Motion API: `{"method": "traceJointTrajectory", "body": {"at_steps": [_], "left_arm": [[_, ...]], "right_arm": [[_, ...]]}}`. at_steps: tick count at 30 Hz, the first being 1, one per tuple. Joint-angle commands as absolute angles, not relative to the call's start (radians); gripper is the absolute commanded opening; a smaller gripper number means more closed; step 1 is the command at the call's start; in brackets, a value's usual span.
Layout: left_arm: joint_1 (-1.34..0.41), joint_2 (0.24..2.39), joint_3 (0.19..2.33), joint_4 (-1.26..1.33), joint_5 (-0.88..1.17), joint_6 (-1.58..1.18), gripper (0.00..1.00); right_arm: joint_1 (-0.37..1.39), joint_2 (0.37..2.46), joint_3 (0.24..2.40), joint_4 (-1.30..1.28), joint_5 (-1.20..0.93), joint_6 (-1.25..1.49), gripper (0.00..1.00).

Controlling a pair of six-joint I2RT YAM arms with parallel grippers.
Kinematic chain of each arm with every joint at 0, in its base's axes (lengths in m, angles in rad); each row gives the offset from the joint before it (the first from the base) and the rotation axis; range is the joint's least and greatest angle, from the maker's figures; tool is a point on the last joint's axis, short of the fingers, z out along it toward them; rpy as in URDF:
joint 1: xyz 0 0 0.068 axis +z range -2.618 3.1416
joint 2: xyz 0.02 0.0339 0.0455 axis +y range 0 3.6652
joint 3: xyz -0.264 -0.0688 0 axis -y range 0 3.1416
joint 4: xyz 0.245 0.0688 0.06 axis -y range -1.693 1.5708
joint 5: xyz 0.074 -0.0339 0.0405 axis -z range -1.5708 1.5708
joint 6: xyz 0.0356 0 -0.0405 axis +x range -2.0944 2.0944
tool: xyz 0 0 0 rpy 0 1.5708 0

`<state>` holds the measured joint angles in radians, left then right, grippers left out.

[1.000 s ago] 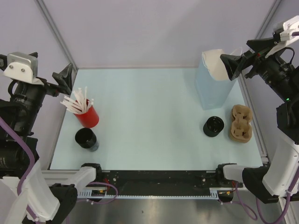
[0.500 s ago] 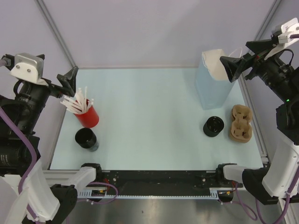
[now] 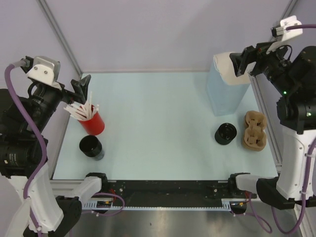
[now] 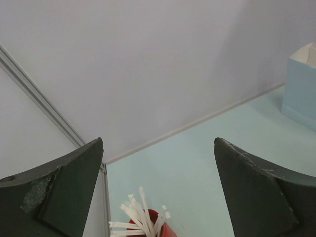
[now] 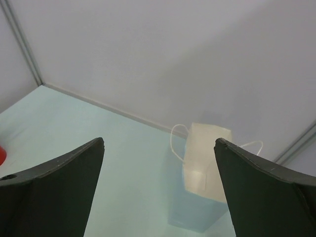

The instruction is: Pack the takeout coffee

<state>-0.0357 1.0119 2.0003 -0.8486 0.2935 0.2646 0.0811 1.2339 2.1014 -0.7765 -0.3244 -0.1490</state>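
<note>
Top external view. Takeout coffee: upright on worktop, just beside pulp carrier, near pale-blue bag; untouched, position unchanged. Left end effector: released, empty; has edged inward, now over the red straw cup. Right end effector: released, empty; has edged inward and slightly down, still high above the bag. Judgement: arms repositioning only; packing not begun.

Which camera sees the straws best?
The top camera: the straws show clearly, standing in the red cup. The left wrist view cuts the cup off at the bottom edge. The right wrist view shows only a red sliver, no straws.
</note>
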Motion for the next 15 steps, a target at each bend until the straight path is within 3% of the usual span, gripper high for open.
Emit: {"method": "traceJointTrajectory", "body": {"at_steps": [1, 10, 15], "left_arm": [[-0.026, 1.002, 1.948, -0.841, 0.281, 0.296, 0.99], [-0.028, 0.988, 1.858, -0.833, 0.268, 0.291, 0.99], [-0.026, 0.974, 1.781, -0.816, 0.255, 0.293, 0.99]], "right_arm": [[0.132, 1.262, 2.016, -0.640, -0.131, -0.153, 1.00], [0.310, 1.338, 1.858, -0.434, 0.250, -0.213, 0.96], [0.311, 1.446, 1.876, -0.419, 0.328, -0.158, 0.93]]}}
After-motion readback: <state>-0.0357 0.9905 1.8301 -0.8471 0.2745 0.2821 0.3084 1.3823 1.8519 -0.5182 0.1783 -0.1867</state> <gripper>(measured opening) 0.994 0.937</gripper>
